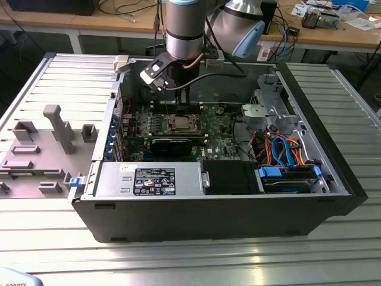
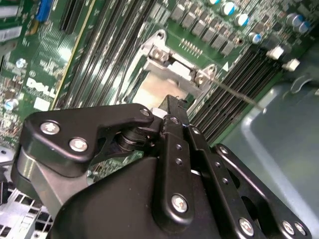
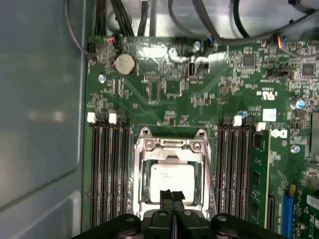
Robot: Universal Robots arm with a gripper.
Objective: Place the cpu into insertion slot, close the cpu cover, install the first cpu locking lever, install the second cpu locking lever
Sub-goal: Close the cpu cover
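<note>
The cpu (image 3: 172,177) is seated in the slot (image 3: 146,185), with the cover (image 3: 168,148) lowered over it. The jaws, pressed together and empty, hang at the cpu's edge. One lever (image 2: 234,93) appears unlatched, so locking remains.

The pincer (image 2: 173,103) is seen from behind, and much of the green motherboard (image 2: 30,59) is covered by its black, bolted body and linkages. Its tip is held close over the cpu cover (image 2: 172,69), a silver frame set on the board; contact cannot be judged. Within the frame's window a pale patch of the cpu (image 2: 149,92) is shown. A thin metal lever (image 2: 234,93) is stretched from the frame's corner across long black memory slots (image 2: 249,67). Past the board's edge, the grey case wall (image 2: 284,134) is seen.
</note>
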